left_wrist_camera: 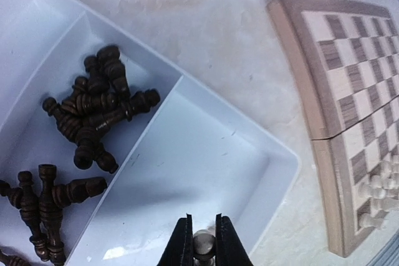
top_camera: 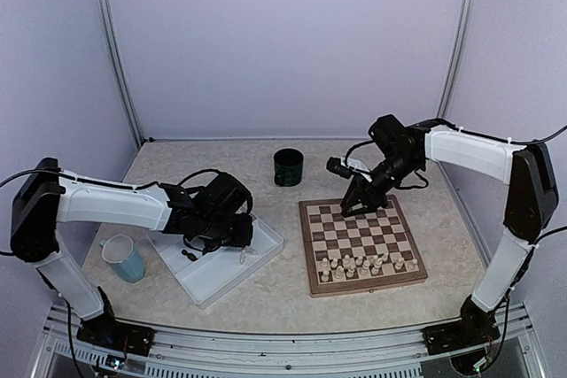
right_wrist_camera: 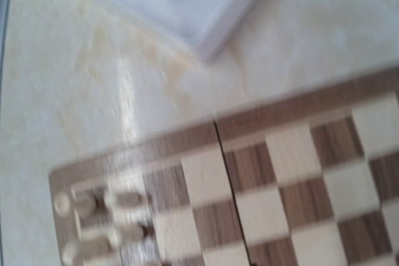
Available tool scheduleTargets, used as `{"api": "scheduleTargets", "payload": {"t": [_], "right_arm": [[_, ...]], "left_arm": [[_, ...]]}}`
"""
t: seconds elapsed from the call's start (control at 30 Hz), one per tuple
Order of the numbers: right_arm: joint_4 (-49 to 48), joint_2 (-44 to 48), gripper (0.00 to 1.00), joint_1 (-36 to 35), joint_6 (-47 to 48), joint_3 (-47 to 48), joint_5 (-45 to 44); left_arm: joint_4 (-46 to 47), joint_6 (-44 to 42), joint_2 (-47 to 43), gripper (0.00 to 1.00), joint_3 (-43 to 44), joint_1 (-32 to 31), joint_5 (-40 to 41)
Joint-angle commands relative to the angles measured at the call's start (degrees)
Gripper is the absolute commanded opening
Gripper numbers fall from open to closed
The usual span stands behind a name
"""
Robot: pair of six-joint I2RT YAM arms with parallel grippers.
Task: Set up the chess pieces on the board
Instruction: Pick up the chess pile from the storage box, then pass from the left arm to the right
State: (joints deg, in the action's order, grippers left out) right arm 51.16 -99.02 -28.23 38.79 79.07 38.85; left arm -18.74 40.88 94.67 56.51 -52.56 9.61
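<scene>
1. Left end effector pinches a cream piece above the white tray.
2. Right end effector hovers at the board's 11 o'clock edge; it is part open.
3. Other cream pieces line the board's 6 o'clock edge.

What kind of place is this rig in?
Probably a lab robot test cell, not a home: plain panel walls on aluminium posts, left arm and right arm bolted to a rail, staged props like the board and white tray.

Tray left of board
</scene>
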Motion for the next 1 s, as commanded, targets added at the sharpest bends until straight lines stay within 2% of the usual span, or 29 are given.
{"api": "scheduleTargets", "payload": {"t": [0.0, 0.13, 0.33, 0.53, 0.67, 0.83, 0.97], "right_arm": [[-2.77, -3.17, 0.34, -2.75, -4.34, 4.09, 4.18], [-4.68, -6.68, 0.35, -5.86, -7.62, 7.74, 5.6], [-9.51, -11.02, 0.35, -10.12, -13.61, 13.39, 6.14], [-21.04, -10.69, 0.35, -15.83, -17.55, 14.35, -5.87], [-22.16, -12.61, 0.36, -18.38, -18.95, 18.81, -11.98], [-23.24, -13.5, 0.36, -22.69, -16.32, 21.43, -17.94], [-24.27, -13.88, 0.36, -26.31, -12.96, 21.44, -22.48]], "left_arm": [[13.05, -1.14, -9.02, 0.0, -6.26, -0.35, 1.58], [22.0, 2.3, -16.32, 0.0, -12.77, 0.23, 2.77], [27.16, 9.66, -22.38, 0.0, -16.47, 0.35, 10.11], [29.95, 24.02, -26.21, 0.0, -20.18, 0.39, 18.26], [30.67, 33.39, -28.84, 0.0, -22.15, 0.27, 22.48], [32.18, 39.83, -30.12, 0.0, -23.28, 0.42, 22.55], [35.72, 43.38, -29.49, 0.0, -24.87, 1.49, 19.62]]}}
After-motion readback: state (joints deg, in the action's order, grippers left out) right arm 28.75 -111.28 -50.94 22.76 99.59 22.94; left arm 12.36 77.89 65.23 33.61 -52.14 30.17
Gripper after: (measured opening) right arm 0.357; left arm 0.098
